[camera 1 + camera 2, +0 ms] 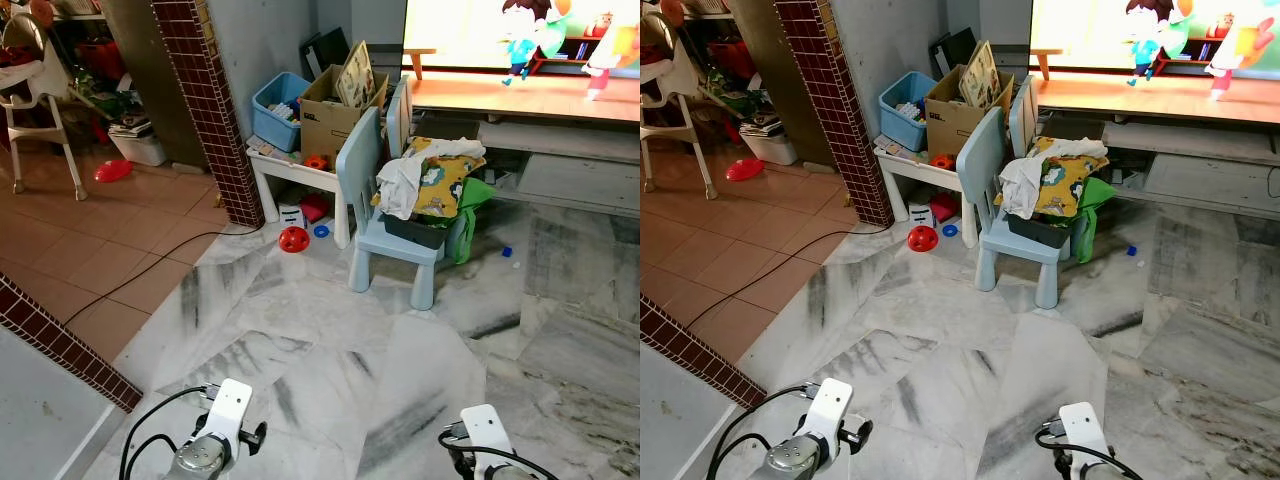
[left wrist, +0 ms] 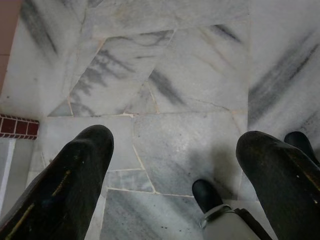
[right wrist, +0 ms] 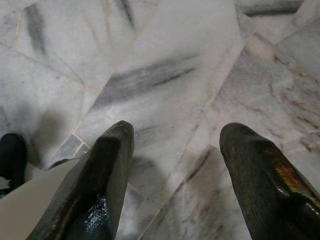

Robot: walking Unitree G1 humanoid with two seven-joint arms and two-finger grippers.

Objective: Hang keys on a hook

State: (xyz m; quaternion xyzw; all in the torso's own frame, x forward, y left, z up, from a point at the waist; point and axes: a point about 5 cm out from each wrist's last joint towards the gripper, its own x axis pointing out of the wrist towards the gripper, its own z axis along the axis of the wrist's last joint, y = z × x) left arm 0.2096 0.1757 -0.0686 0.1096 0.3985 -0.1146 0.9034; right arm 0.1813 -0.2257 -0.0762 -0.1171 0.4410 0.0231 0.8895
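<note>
Blue chair (image 1: 385, 215) heaped with clothes (image 1: 425, 180) — red ball (image 1: 293, 239) beside

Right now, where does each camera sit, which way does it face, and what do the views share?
Left eye, right eye: on the head, looking forward and down at the marble floor and blue chair; both arms show low.
Left wrist: looks down past the open left gripper at marble.
Right wrist: same, past the open right gripper.
Shared: the marble floor.
</note>
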